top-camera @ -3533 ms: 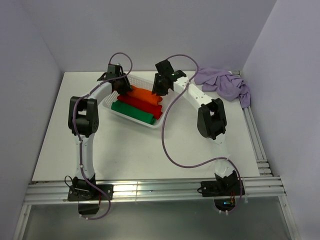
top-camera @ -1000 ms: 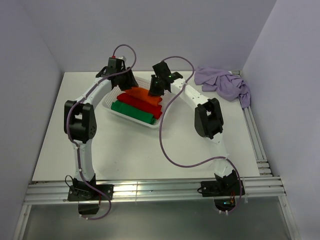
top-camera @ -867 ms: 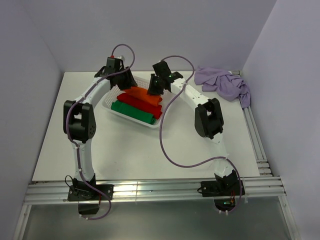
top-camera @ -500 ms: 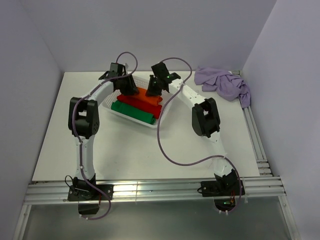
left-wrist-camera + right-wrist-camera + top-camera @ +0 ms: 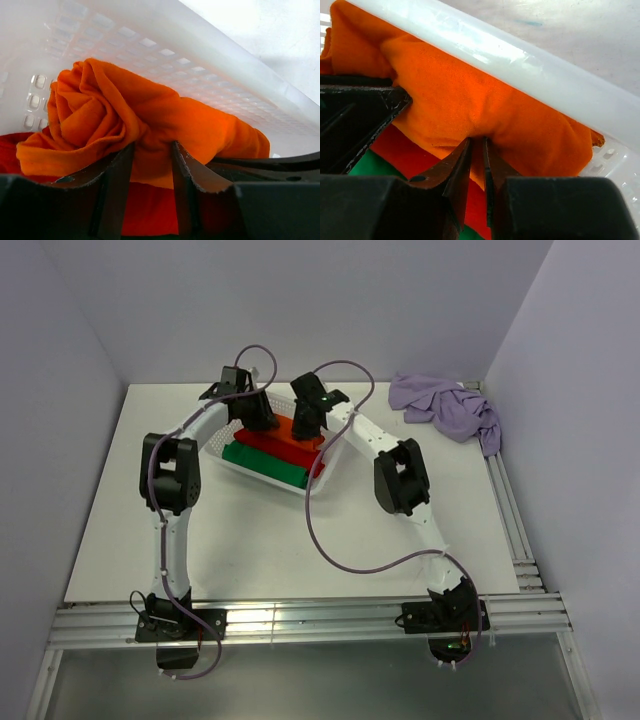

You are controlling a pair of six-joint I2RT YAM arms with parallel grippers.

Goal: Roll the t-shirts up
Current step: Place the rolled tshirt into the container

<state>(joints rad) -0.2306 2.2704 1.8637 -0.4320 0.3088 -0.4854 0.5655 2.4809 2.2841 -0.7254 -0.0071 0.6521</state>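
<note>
White table [image 5: 250,540], lilac walls. Basket [image 5: 150,30] sits mid-table toward the far side with three rolls inside: green roll [image 5: 265,464] nearest, red roll [image 5: 275,445] behind it, orange t-shirt [image 5: 150,120] against the far wall. Both arms reach in. Left gripper [image 5: 151,147] rests partly open on the orange t-shirt's left side. Right gripper [image 5: 476,140] is nearly pressed together, nipping a thin fold at the right end, beside the rim. Lilac t-shirt [image 5: 450,410] lies crumpled in the far right corner, well apart.
</note>
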